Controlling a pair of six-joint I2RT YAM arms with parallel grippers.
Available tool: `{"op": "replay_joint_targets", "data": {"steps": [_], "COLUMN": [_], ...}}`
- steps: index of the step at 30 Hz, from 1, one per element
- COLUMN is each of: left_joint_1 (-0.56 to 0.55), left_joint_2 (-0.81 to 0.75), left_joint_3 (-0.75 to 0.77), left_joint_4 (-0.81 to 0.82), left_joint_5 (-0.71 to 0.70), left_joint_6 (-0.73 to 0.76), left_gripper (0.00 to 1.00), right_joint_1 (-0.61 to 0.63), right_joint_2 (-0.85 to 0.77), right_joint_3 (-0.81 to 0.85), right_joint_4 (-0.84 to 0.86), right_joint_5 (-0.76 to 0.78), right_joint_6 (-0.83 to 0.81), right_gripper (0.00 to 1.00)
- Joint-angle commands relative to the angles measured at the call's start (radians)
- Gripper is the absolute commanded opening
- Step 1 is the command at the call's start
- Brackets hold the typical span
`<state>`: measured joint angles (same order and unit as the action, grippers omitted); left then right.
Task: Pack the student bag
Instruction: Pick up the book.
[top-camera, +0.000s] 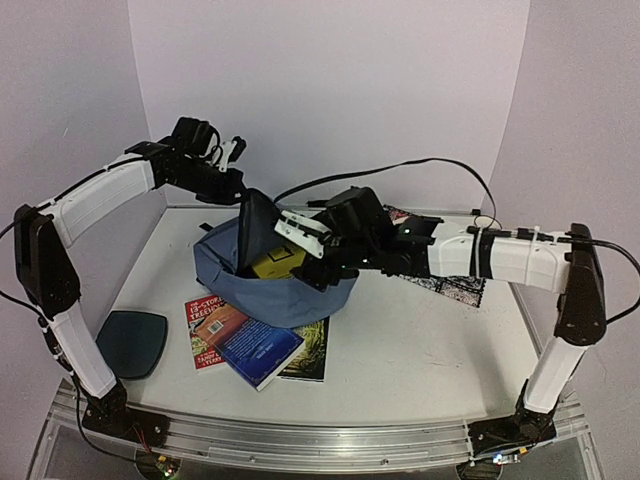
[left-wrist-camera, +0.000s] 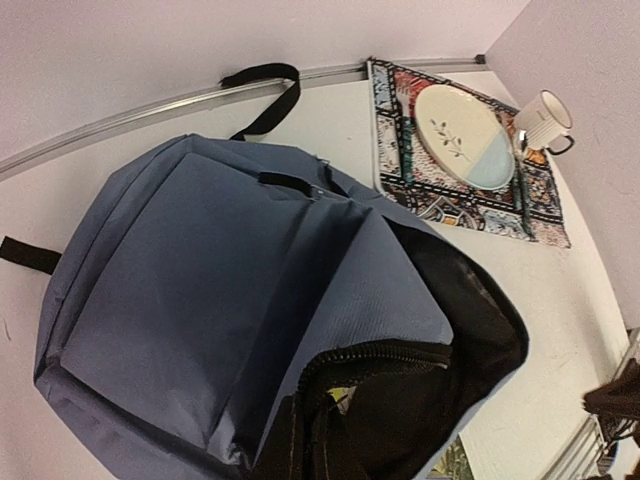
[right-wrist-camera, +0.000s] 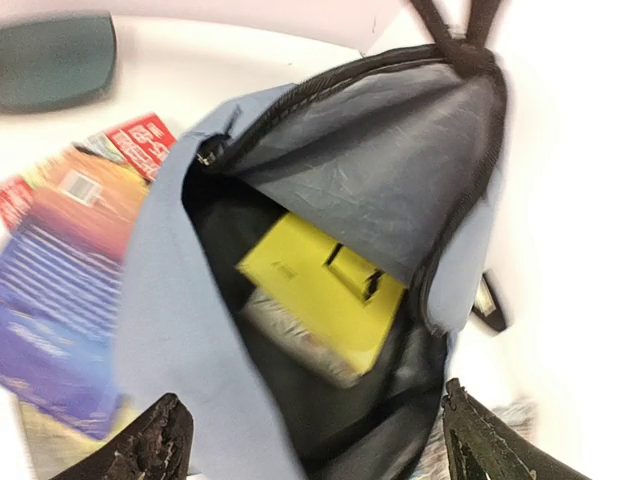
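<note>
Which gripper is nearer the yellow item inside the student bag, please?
Right. The right gripper hovers open directly over the yellow item in the student bag; the left gripper pinches the bag's flap at its far rim.

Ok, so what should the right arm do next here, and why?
Probably lift the right gripper clear of the student bag and swing it toward the blue book beside the bag. Its jaws are open and empty over the bag's mouth, a yellow item lies inside, the left gripper holds the flap up, and books lie unpacked on the table.
</note>
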<state>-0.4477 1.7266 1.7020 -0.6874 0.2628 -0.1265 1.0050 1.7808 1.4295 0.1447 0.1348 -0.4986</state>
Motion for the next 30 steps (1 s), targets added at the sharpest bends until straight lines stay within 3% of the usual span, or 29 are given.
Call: {"op": "replay_joint_targets", "data": {"steps": [1,8,17,30], "left_joint_1": [0.009,0.021,0.023,0.023], "left_joint_2": [0.069,0.161,0.109,0.042], "left_joint_3": [0.034,0.015,-0.007,-0.051], "left_joint_4": [0.065,0.157,0.159,0.153], "left_joint_5": [-0.155,-0.244,-0.096,0.039], "left_joint_6": [0.012,-0.008,-0.039,-0.067], "left_gripper": [0.00,0.00,0.00,0.00], "right_joint_1": [0.012,0.145,0.354,0.450], "right_joint_2": [-0.091,-0.094,0.056,0.260], "right_joint_3": [-0.072,-0.170,-0.191,-0.205], "right_joint_4": [-0.059,-0.065,-0.029,0.224], "right_joint_5": [-0.094,-0.065,0.107,0.282], "right_joint_6": [0.333,0.305,-0.033,-0.306], "right_gripper": [0.86,0.86,0.85,0.78]}}
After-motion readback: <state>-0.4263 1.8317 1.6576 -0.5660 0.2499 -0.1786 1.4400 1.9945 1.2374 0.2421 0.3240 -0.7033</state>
